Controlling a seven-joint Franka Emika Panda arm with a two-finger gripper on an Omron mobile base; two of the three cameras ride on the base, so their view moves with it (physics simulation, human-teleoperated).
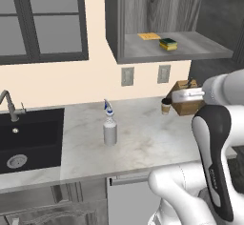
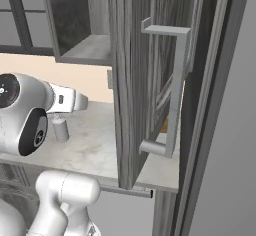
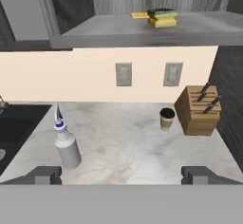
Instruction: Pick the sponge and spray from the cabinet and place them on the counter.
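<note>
Fingers [image 3: 121, 174] spread wide and empty, spray [image 3: 66, 144] already standing on the bench [image 3: 133, 147].
Sponge [image 3: 162, 18] sits on the cabinet [image 3: 142, 33] shelf above the spray; reaching up, I risk clipping the shelf edge.

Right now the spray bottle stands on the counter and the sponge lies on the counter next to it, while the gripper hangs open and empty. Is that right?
Not quite: the sponge is still on the cabinet shelf, beside a flat yellow cloth, as the hand view shows. The spray bottle does stand on the counter, and the gripper is open and empty.
</note>
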